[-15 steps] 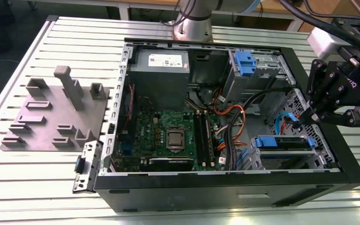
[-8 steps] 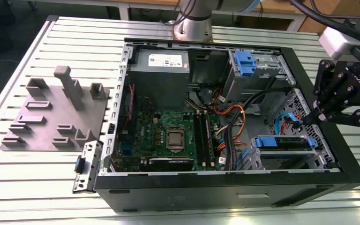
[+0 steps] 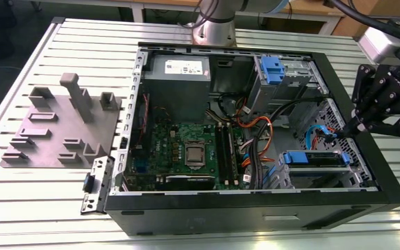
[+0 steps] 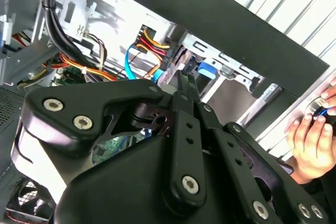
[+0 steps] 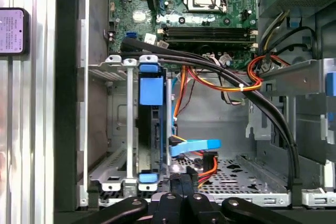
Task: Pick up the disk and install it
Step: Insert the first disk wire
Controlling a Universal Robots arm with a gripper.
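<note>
The gripper (image 3: 351, 130) hangs at the right edge of the exterior view, above the computer case's (image 3: 255, 207) side wall, its jaws together and empty. The disk (image 3: 316, 158) sits close by in the drive cage (image 3: 323, 178), lower right of that view. It is probably rigid, fairly heavy and sensitive to shock. The edges of its blue carrier frame (image 5: 151, 92) look the safest place to grip.

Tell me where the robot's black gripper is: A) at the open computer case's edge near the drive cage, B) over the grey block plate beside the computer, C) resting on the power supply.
A: the gripper hangs at the computer case's wall on the exterior view's right, close by the drive cage.
</note>
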